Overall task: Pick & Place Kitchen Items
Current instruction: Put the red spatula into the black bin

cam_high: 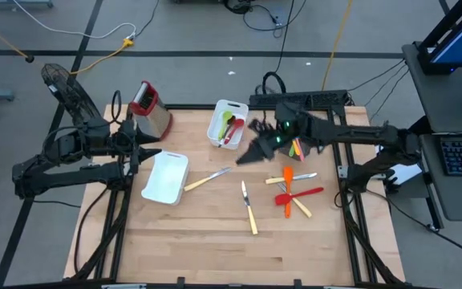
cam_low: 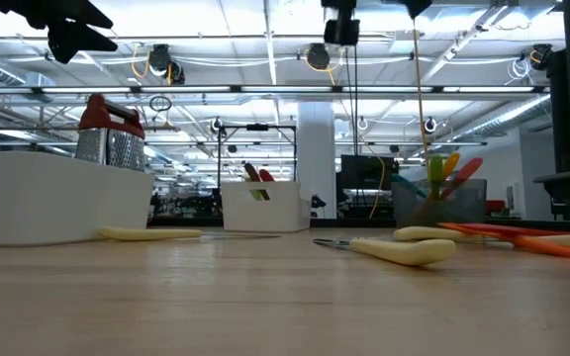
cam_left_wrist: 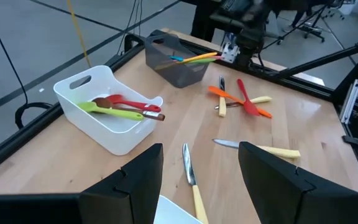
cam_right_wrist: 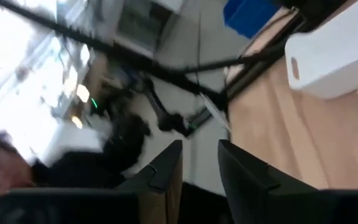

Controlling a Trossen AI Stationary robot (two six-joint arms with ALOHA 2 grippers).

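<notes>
Cream-handled knife lies nearest the low camera on the desk, with an orange spatula to its right and a second cream-handled knife left, before a white tray.

High view: the right end effector hangs above the desk's far centre, just right of the far white tray holding red and green spoons. The loose cutlery lies nearer and to its right: the orange spatula, a red spatula and a cream-handled knife. The left end effector waits at the left, beside the grater.

Left wrist view: its fingers stand apart, gripping nothing; a grey bin holds more utensils.

Right wrist view: fingers a narrow gap apart, nothing between them.
</notes>
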